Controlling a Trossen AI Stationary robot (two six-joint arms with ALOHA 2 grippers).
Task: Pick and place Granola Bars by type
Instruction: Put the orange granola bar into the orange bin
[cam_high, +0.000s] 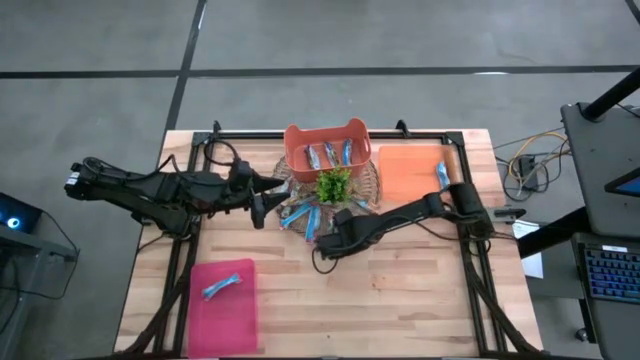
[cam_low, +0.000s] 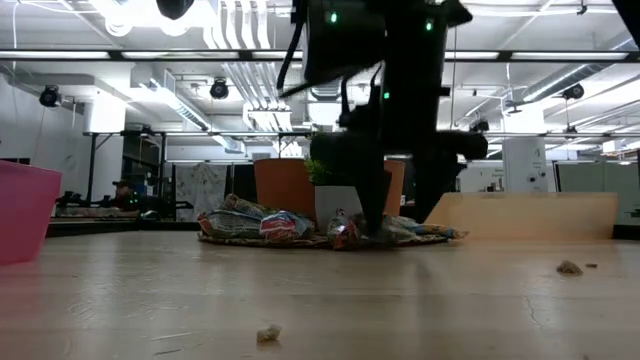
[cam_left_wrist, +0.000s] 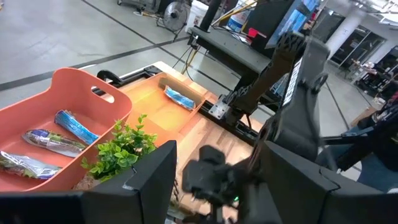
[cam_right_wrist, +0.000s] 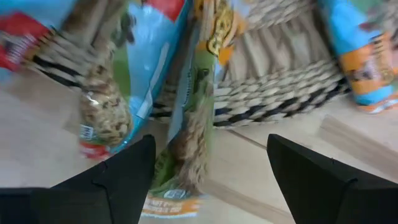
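Several granola bars (cam_high: 300, 216) lie on the near edge of a round woven mat (cam_high: 372, 182), around a small green plant (cam_high: 333, 185). My right gripper (cam_right_wrist: 210, 146) points down over them, open. Its fingers stand on either side of a green-and-tan bar (cam_right_wrist: 186, 155) that lies half on the mat's rim, half on the table, with a blue bar (cam_right_wrist: 124, 74) beside it. My left gripper (cam_high: 258, 208) waits left of the mat, raised, open and holding nothing. More bars lie in the orange basket (cam_high: 300, 135), one on the orange tray (cam_high: 405, 175) and one in the pink bin (cam_high: 225, 315).
The orange basket stands right behind the mat and the plant. The orange tray lies at the far right with a blue bar (cam_high: 441, 176) on it, and the pink bin at the near left holds a blue bar (cam_high: 222, 286). Bare wood fills the near middle and right (cam_high: 400, 300).
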